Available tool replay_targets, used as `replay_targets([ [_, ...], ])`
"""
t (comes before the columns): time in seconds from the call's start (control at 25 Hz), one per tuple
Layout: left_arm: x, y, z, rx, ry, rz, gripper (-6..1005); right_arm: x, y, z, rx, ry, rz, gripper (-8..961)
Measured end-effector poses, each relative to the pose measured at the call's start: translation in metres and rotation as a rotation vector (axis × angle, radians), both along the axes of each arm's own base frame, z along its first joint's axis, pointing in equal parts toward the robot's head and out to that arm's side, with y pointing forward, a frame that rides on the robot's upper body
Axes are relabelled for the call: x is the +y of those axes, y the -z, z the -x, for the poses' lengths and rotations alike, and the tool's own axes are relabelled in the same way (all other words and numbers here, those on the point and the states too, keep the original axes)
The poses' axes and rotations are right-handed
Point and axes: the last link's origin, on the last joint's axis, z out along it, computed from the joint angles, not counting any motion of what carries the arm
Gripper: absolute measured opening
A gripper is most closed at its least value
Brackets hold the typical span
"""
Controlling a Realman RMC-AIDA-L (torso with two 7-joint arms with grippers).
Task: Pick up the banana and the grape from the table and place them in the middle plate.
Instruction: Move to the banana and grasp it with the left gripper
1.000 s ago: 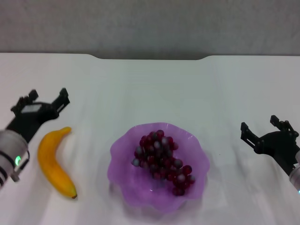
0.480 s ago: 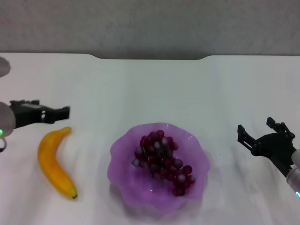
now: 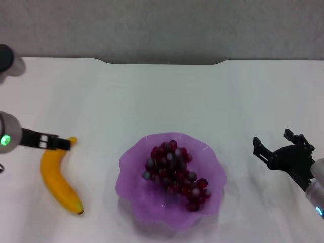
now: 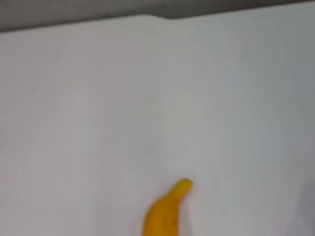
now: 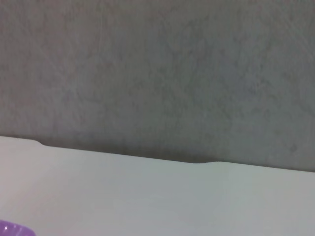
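Observation:
The banana (image 3: pixel 58 177) lies on the white table (image 3: pixel 162 96) at the left, dark tip toward me. Its stem end also shows in the left wrist view (image 4: pixel 165 216). The grape bunch (image 3: pixel 174 169) lies inside the purple scalloped middle plate (image 3: pixel 132 202) at the front centre. My left gripper (image 3: pixel 54 143) is turned edge-on over the banana's far end. My right gripper (image 3: pixel 276 144) is open and empty above the table, to the right of the plate.
The table's notched far edge (image 3: pixel 162 63) meets a grey wall (image 5: pixel 157 73). A sliver of the plate's rim (image 5: pixel 12 230) shows in the right wrist view. Bare tabletop lies behind the plate.
My left gripper has rotated and come down toward me to the banana's far end. My right gripper has crept slightly left toward the plate. Banana, grapes and plate have not moved.

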Motion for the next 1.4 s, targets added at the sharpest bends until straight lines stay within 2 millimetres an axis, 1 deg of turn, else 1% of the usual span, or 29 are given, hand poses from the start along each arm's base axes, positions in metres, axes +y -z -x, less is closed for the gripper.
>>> replay_targets([
  [0.12, -0.001, 0.014, -0.006, -0.007, -0.029, 0.034, 885, 0.000, 0.001, 0.002, 0.005, -0.005, 0.001, 905],
  [0.24, 0.005, 0.026, -0.003, -0.014, -0.071, 0.045, 884, 0.000, 0.001, 0.003, 0.006, -0.006, 0.002, 905],
  [0.32, 0.013, 0.036, 0.003, -0.025, -0.116, 0.039, 884, 0.000, 0.001, 0.003, 0.007, -0.007, 0.002, 905],
  [0.4, 0.020, 0.040, 0.010, -0.038, -0.149, 0.019, 883, 0.000, 0.001, 0.003, 0.008, -0.007, 0.002, 905],
  [0.52, 0.025, 0.042, 0.017, -0.059, -0.178, -0.016, 883, 0.000, 0.001, 0.003, 0.008, -0.007, 0.002, 905],
  [0.72, 0.029, 0.043, 0.023, -0.098, -0.186, -0.076, 882, 0.000, 0.001, 0.003, 0.010, -0.008, -0.001, 905],
  [1.08, 0.037, 0.047, 0.052, -0.103, -0.220, -0.121, 880, 0.000, 0.001, 0.004, 0.011, -0.012, -0.003, 905],
  [1.4, 0.034, 0.049, 0.065, -0.094, -0.243, -0.122, 878, -0.001, 0.000, 0.004, 0.004, -0.016, -0.005, 905],
])
